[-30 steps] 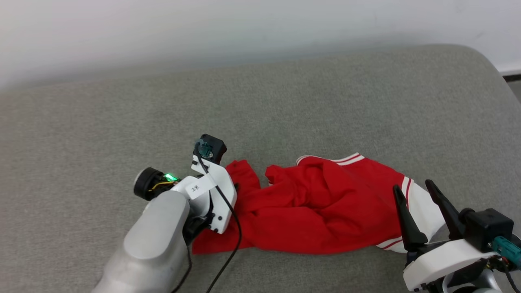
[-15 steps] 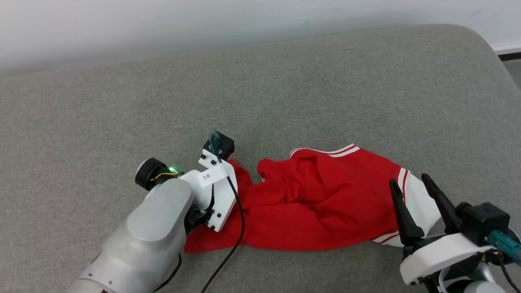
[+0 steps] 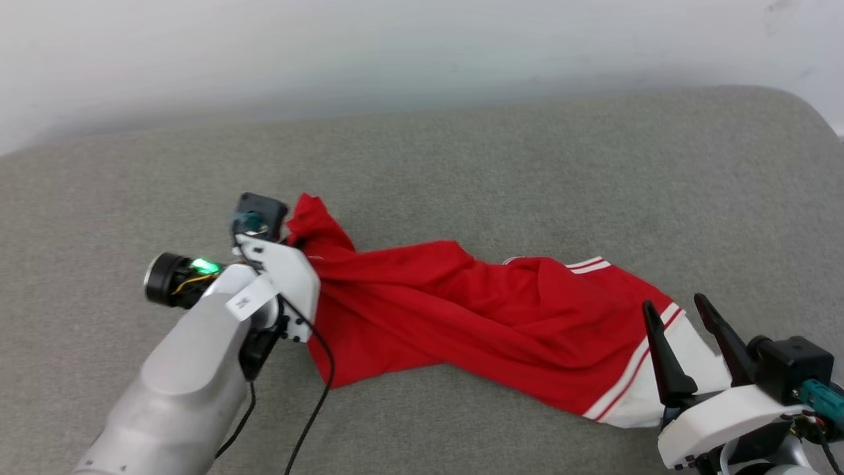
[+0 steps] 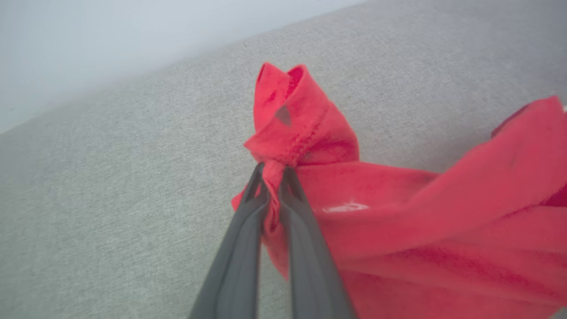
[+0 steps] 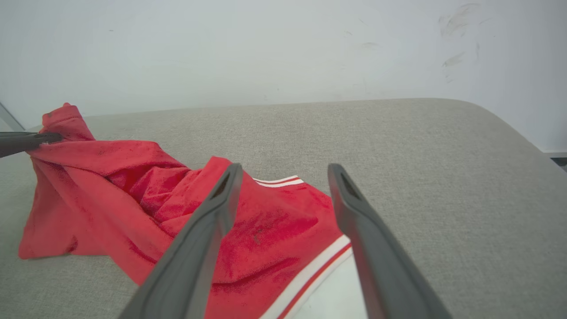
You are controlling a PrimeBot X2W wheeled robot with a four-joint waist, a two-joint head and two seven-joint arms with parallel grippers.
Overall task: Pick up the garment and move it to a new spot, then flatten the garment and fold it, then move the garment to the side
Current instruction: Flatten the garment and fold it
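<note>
Nearest the robot, the right gripper hovers with its jaws spread wide and empty, poised just over the white sleeve at the near right end of the garment. It holds much the same pose as a second ago. From that sleeve the red cloth runs away to the left across the grey fabric surface, and here the change shows. What lay as a loose, bunched heap is now drawn out into a long slanting band. At its far left end the left gripper has its jaws pressed together on a red corner, which it has raised clear of the surface and carried leftward. The head camera has also shifted, so some of the apparent travel is not real. The pick-up seems under way, though most of the garment still rests on the surface. Behind it all stands a pale wall.
</note>
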